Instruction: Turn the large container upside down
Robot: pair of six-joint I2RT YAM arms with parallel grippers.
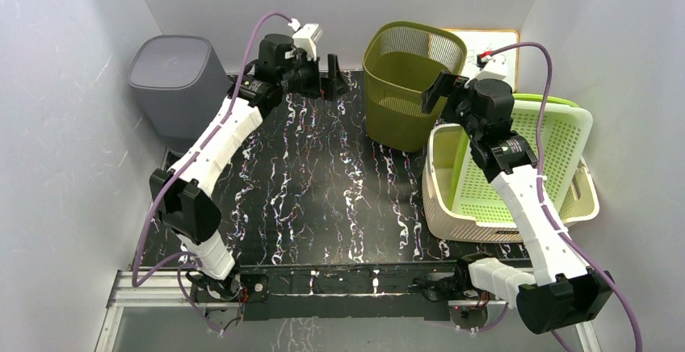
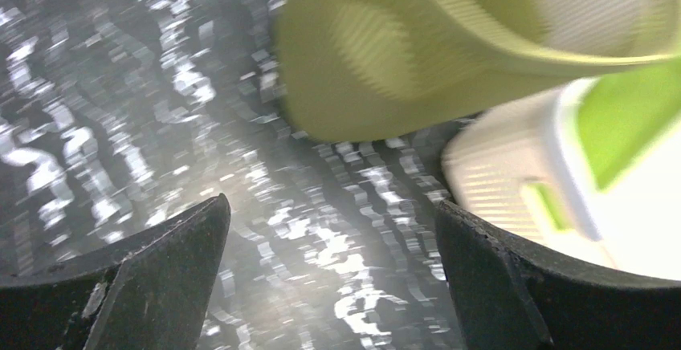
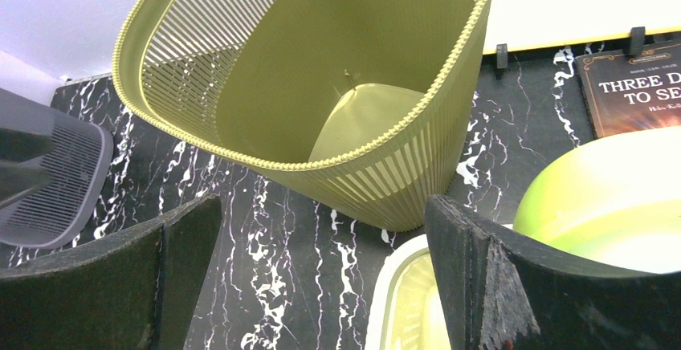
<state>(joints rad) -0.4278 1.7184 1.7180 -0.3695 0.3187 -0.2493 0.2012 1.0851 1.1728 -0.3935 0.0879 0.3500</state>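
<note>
The large olive-green slatted basket [image 1: 408,85] stands upright at the back of the table, its opening facing up and nothing inside. It fills the top of the right wrist view [image 3: 321,85] and shows blurred in the left wrist view [image 2: 385,61]. My left gripper [image 1: 327,81] is open and empty, just left of the basket and apart from it; it also shows in its own view [image 2: 333,270]. My right gripper [image 1: 443,92] is open and empty at the basket's right side near the rim, above the table [image 3: 321,270].
A grey bin [image 1: 178,77] stands at the back left, bottom up. A cream perforated basket [image 1: 452,207] with a lime-green lid [image 1: 525,158] tilted in it sits at the right, close to the olive basket. A book [image 3: 634,85] lies behind it.
</note>
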